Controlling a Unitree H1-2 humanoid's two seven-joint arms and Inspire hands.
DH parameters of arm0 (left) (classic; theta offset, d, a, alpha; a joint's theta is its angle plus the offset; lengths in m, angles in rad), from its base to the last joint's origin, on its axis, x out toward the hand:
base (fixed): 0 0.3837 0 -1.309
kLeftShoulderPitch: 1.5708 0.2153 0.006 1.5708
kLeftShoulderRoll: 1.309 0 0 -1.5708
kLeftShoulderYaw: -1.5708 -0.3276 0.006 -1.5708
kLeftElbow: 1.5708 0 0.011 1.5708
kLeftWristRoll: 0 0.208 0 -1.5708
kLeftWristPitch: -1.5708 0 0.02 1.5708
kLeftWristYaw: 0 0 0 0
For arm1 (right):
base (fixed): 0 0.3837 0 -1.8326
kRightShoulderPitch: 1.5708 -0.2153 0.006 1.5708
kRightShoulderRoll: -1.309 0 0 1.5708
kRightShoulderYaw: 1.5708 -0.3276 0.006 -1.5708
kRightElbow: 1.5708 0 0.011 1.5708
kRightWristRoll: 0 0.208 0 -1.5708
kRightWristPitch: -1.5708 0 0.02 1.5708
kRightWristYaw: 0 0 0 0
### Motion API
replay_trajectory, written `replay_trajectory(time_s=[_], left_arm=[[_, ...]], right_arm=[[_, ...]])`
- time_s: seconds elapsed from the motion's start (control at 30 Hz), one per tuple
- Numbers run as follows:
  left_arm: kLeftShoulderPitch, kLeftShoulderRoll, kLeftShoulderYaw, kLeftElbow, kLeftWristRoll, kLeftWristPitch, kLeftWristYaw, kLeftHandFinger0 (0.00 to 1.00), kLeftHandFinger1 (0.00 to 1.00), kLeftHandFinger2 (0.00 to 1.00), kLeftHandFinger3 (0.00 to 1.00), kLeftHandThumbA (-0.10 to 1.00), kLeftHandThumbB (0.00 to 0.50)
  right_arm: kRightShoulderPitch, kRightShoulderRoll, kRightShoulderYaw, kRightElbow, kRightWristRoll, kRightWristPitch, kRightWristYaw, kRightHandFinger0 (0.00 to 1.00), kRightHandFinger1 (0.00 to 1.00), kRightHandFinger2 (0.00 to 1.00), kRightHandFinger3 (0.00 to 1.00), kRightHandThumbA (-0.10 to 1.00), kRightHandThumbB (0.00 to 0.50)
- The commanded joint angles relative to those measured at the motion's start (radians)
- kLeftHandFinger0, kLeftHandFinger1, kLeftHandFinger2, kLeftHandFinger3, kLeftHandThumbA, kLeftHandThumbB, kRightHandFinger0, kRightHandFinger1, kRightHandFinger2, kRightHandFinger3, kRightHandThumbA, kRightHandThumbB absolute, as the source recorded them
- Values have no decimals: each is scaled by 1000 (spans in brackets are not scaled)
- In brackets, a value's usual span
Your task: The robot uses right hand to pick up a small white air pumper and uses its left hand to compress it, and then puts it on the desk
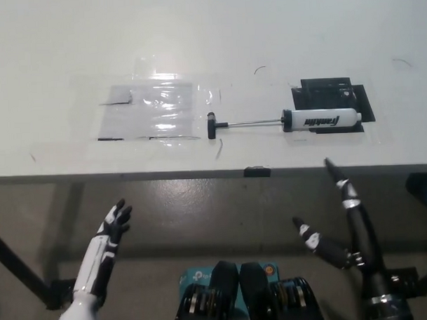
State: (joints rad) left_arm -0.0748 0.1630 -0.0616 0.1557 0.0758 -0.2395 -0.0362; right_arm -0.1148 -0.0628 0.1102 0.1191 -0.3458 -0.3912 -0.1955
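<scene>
Desk white, taped clear sheet left, white air pumper right, rod extended, left hand and right hand near, open, empty.

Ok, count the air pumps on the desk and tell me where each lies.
1. The only pump in view lies flat on the white desk, right of middle, its body on a black patch, rod drawn out leftward to the black handle.
</scene>
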Motion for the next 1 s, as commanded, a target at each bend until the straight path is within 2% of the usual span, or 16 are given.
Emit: replay_trajectory(time_s=[0.0, 0.1, 0.17, 0.2, 0.23, 0.3, 0.4, 0.47, 0.53, 0.57, 0.63, 0.9, 0.97], left_arm=[[-23, 1, -14, -16, 21, -53, -13, 1000, 1000, 1000, 1000, 1000, 182], [-39, -2, -19, -20, 20, -42, -15, 1000, 1000, 1000, 1000, 1000, 178], [-50, -5, -24, -21, 20, -40, -17, 1000, 1000, 1000, 1000, 1000, 183], [-57, -7, -26, -13, 14, -50, -20, 1000, 1000, 1000, 1000, 1000, 174], [-62, -8, -29, -10, 15, -51, -20, 1000, 1000, 1000, 1000, 1000, 176], [-67, -9, -31, -10, 15, -51, -19, 1000, 1000, 1000, 1000, 1000, 178], [-71, -11, -30, -9, 7, -48, -21, 1000, 1000, 1000, 1000, 1000, 176], [-72, -13, -30, -8, 11, -51, -17, 1000, 1000, 1000, 1000, 1000, 170], [-70, -15, -30, -15, 12, -46, -17, 1000, 1000, 1000, 1000, 1000, 170], [-71, -13, -30, -15, 14, -42, -17, 1000, 1000, 1000, 1000, 1000, 181], [-71, -10, -29, -16, 15, -41, -17, 1000, 1000, 1000, 1000, 1000, 186], [-83, -7, -29, -13, 15, -41, -20, 1000, 1000, 1000, 1000, 1000, 191], [-84, -8, -29, -10, 16, -44, -18, 1000, 1000, 1000, 1000, 1000, 192]], right_arm=[[-7, 2, -32, -92, -30, -74, -48, 1000, 1000, 1000, 1000, 804, 100], [-25, -9, -53, -154, -30, -57, -35, 1000, 1000, 1000, 1000, 779, 89], [-47, -23, -74, -216, -36, 0, -15, 1000, 1000, 1000, 1000, 726, 101], [-76, -41, -90, -265, -53, 69, 9, 1000, 1000, 1000, 1000, 716, 110], [-113, -66, -100, -272, -44, 101, 32, 1000, 1000, 1000, 1000, 710, 133], [-140, -83, -107, -285, -45, 141, 56, 1000, 1000, 1000, 1000, 740, 140], [-268, -185, -94, -274, -14, 312, 202, 1000, 1000, 1000, 1000, 1000, 217], [-344, -248, -72, -241, 3, 398, 291, 1000, 1000, 1000, 1000, 1000, 254], [-400, -289, -53, -208, 20, 445, 351, 1000, 1000, 1000, 1000, 1000, 260], [-461, -322, -33, -156, 36, 477, 409, 1000, 1000, 1000, 1000, 1000, 279], [-530, -349, -8, -87, 52, 509, 463, 1000, 1000, 1000, 1000, 1000, 297], [-768, -406, 120, 238, 24, 502, 648, 1000, 1000, 1000, 1000, 1000, 354], [-830, -403, 148, 334, 23, 525, 698, 1000, 1000, 1000, 1000, 1000, 399]])
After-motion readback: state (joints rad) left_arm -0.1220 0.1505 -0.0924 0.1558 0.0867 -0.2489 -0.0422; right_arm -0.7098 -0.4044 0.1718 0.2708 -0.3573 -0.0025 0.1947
